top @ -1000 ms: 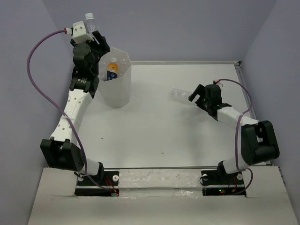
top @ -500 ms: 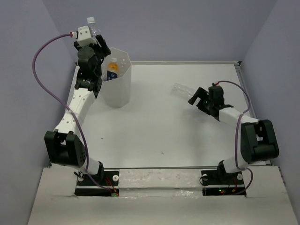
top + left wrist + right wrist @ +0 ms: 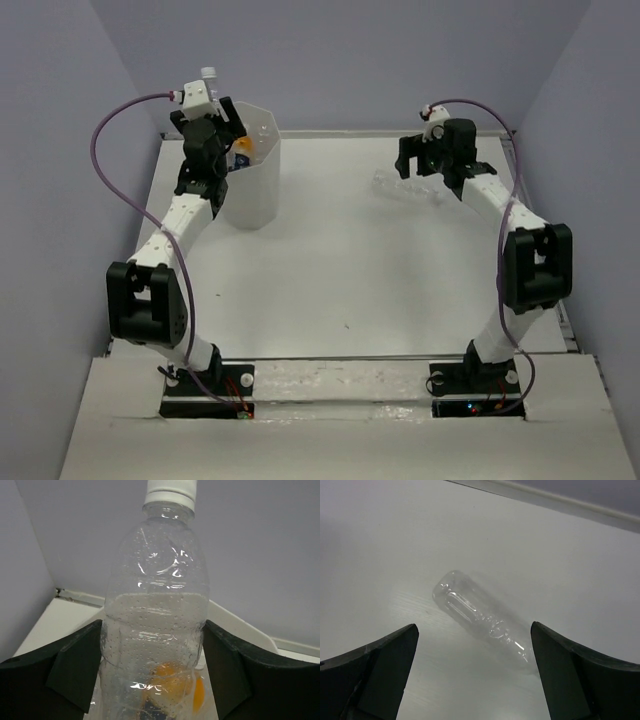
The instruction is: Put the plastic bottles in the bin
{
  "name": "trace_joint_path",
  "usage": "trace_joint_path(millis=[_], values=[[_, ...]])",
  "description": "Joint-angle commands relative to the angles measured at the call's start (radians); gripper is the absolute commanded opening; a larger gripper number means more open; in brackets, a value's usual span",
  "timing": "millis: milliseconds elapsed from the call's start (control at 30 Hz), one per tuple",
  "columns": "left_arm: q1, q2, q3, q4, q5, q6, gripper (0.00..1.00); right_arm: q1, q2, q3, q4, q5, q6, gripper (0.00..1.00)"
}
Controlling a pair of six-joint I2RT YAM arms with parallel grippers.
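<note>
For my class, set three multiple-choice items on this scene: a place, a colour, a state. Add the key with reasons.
1. Where is the small orange plastic bottle?
A. on the table
B. at the back wall
C. inside the tall white translucent plastic bin

2. What colour is the cap of the clear crinkled plastic bottle in the left pincer?
A. white
B. blue
C. red

3. How is the right pincer?
A. shut on a bottle
B. open above a clear plastic bottle lying on its side
C. shut, empty

Key: 1 C, orange shows inside the bin's rim; 2 A, the left wrist view shows it white; 3 B, its jaws stand wide apart, touching nothing.
</note>
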Motion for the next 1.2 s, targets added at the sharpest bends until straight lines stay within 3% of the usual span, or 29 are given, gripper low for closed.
trace_joint_path(millis=[0,233,400,733,867,1033,1167], values=[[0.004,-0.013,-0.039,0.141,-0.044,0.014,0.97,0.002,0.178,0.189,-0.165,-0.064,-0.363,1.0],[0.004,-0.067,-0.063,0.135,-0.051,-0.006,0.99,0.002,0.465,0.557,-0.409,-0.214,-0.514,1.0],[0.004,-0.166,-0.065,0.084,-0.036,-0.037,0.99,0.002,0.663,0.795,-0.51,-0.21,-0.543,1.0],[0.004,-0.358,-0.071,-0.081,0.099,-0.178,0.99,0.02,0.728,0.835,-0.53,-0.262,-0.515,0.97],[0.006,-0.487,-0.12,-0.191,0.198,-0.247,0.99,0.02,0.739,0.794,-0.532,-0.256,-0.503,0.77],[0.004,-0.634,-0.247,-0.288,0.271,-0.298,0.99,0.042,0.68,0.685,-0.53,-0.319,-0.494,0.68],[0.004,-0.77,-0.375,-0.386,0.405,-0.29,0.99,0.051,0.617,0.617,-0.529,-0.381,-0.443,0.49]])
